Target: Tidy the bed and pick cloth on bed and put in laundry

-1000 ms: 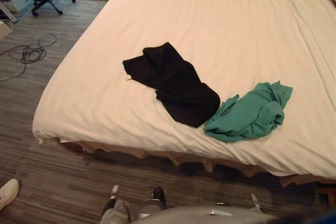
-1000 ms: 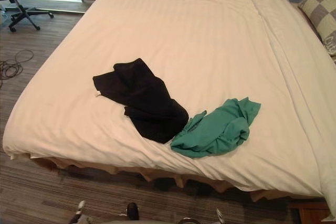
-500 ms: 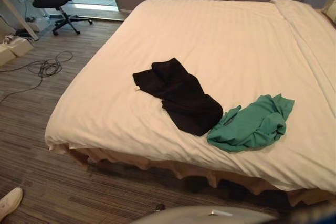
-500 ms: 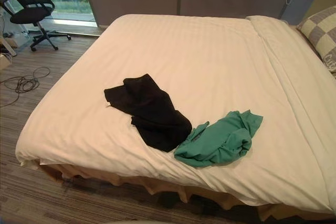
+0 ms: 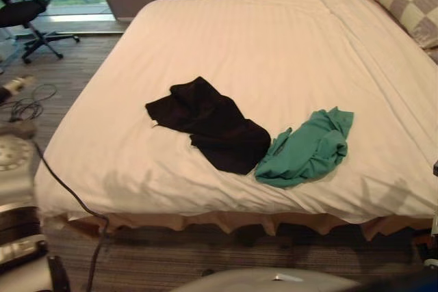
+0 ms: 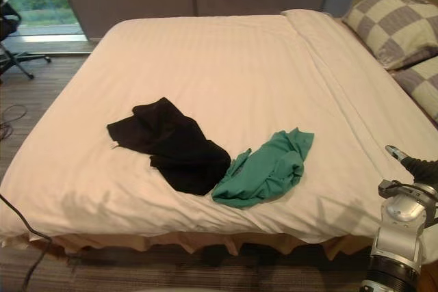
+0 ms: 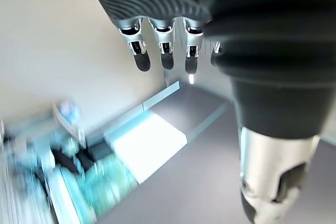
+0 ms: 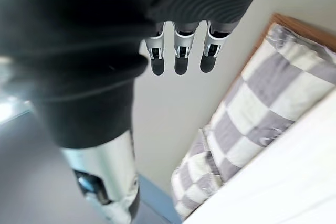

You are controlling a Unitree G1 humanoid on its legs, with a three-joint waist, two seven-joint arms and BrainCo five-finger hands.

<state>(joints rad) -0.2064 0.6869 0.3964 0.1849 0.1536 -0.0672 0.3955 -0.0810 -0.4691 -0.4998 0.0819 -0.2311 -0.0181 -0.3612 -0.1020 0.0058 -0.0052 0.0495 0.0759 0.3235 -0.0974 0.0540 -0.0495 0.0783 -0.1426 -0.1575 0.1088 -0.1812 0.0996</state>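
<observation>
A crumpled black cloth [image 6: 168,143] lies on the cream bed [image 6: 205,59], near its front edge. A bunched green cloth [image 6: 263,169] touches the black one's right side. My right hand [image 8: 178,56] is raised beside the bed's right front corner, its fingers straight and holding nothing; its dark cover [image 6: 421,167] shows at the right edge of the right eye view. My left hand [image 7: 165,51] is also open and empty, away from the bed. My left arm [image 5: 14,162] shows by the bed's left front corner. Neither hand touches the clothes.
Checked grey-and-white pillows [image 6: 390,22] lie at the bed's head on the right. A black office chair [image 5: 20,11] and loose cables [image 5: 24,104] are on the striped floor to the bed's left. The bed's front edge [image 5: 226,213] faces me.
The camera has swung right, bringing the pillows into view. Both arms have risen into the eye views' edges. The two clothes lie as before.
</observation>
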